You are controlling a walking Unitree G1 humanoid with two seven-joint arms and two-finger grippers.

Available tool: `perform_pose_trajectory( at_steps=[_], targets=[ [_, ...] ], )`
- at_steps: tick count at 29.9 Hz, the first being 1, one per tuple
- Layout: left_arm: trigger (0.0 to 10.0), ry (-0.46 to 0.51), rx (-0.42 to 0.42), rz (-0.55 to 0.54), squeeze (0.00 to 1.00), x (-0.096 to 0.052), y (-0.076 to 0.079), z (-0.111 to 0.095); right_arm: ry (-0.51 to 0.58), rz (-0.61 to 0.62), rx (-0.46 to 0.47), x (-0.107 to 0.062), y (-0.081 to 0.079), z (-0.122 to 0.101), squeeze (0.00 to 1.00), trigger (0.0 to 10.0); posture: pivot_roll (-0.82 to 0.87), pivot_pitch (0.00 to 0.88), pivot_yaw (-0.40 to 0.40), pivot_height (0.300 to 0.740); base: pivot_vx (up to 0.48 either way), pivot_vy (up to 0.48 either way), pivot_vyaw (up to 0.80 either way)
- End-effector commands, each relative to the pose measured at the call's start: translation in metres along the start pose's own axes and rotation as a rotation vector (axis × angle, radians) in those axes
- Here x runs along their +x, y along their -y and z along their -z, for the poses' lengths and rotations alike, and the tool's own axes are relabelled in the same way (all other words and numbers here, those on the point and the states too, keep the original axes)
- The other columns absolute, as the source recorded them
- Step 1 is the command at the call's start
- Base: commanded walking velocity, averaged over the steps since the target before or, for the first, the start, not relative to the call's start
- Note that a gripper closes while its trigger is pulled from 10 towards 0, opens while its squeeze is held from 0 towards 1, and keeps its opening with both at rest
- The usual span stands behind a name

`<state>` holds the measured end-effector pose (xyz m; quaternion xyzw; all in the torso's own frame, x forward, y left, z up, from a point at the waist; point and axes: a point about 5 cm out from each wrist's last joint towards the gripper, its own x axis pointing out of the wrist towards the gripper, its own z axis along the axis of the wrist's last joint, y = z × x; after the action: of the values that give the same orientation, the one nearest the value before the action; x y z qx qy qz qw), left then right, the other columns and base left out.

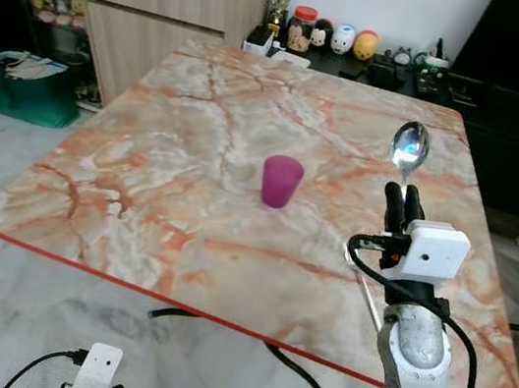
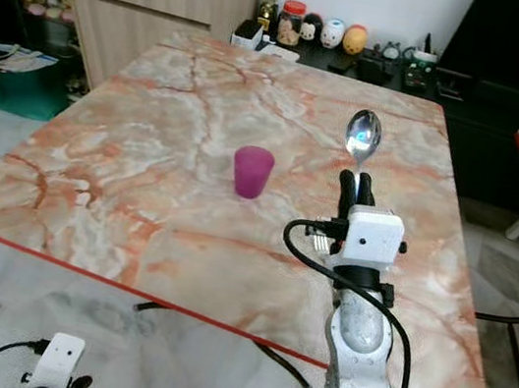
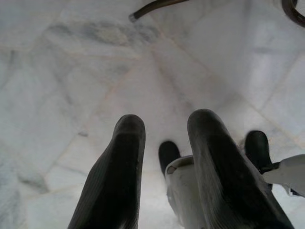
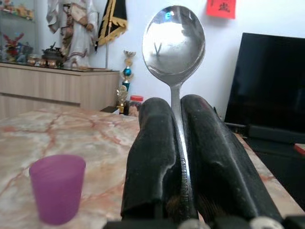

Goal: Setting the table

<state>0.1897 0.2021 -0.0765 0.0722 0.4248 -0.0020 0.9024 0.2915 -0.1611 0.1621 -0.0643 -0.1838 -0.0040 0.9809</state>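
Spoon [image 1: 409,147]: silver, shiny, standing upright, bowl uppermost, handle sitting pinched between the right gripper [image 1: 403,204] fingers. Cup [image 1: 281,181]: purple, translucent plastic, standing upright, mouth up, resting left of that gripper, apart from it.

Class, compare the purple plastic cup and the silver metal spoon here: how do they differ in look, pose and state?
The purple plastic cup is matte and translucent; the silver metal spoon is shiny and mirror-like. The cup stands free on the marble table; the spoon is held above it, bowl up, clamped in the right gripper. Both stand upright.
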Motion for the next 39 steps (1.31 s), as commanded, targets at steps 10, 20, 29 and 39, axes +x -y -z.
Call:
perform_pose_trajectory(
  at_steps=[10,20,29,39],
  targets=[
    [10.0,0.0,0.028,0.009,0.0,0.001,0.0017,-0.0026,0.012,-0.003,-0.002,0.0022,0.0,-0.0003,0.0,10.0,0.03,0.0,-0.027,0.731,0.0,-0.308,-0.3],
    [10.0,0.01,0.025,0.01,0.0,0.0017,0.0026,-0.0058,0.023,-0.013,-0.004,0.0046,-0.0008,-0.0008,0.0,10.0,0.04,0.0,-0.031,0.731,0.0,-0.312,0.0],
    [10.0,0.002,0.024,0.014,0.0,0.0009,0.004,-0.0022,0.025,0.002,-0.01,0.0043,0.003,-0.0018,0.0,10.0,0.03,0.0,-0.029,0.731,0.0,-0.316,0.0],
    [10.0,0.001,0.034,0.017,0.0,0.001,0.0039,-0.0024,0.025,0.008,-0.013,0.0048,0.0031,-0.0014,0.0,10.0,0.02,0.0,-0.018,0.731,0.0,-0.315,0.0]
  ],
)
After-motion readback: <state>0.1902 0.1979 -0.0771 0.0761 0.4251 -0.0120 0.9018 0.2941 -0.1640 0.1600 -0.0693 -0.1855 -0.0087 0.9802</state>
